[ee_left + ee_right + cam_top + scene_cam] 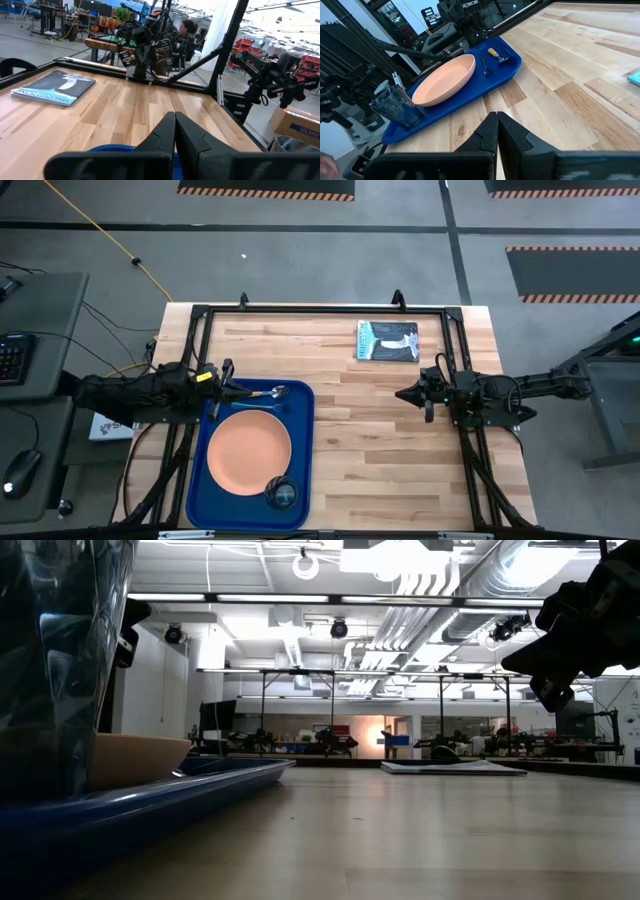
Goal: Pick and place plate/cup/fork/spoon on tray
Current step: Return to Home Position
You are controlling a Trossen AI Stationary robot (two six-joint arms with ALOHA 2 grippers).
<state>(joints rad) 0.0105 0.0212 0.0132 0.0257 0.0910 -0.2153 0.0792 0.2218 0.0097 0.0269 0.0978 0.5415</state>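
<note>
Lying crosswise on the tray [301,442], spoon [265,392] bowl toward right arm; left fingers [162,134] and right fingers [488,134] closed, empty

You have the large flat blue rectangular tray [303,465] lying on the left half of the pale wooden table [390,450]. The round salmon-orange plate [249,452] sits in the tray's middle. The small dark grey cup [282,493] stands just beside the plate, toward the tray's end farthest from the teal-covered book [386,341]. At the opposite end lies the yellow-handled metal spoon [265,392], with the thin teal-blue fork [485,66] between it and the plate. The book lies well apart from the tray, right of centre.
</note>
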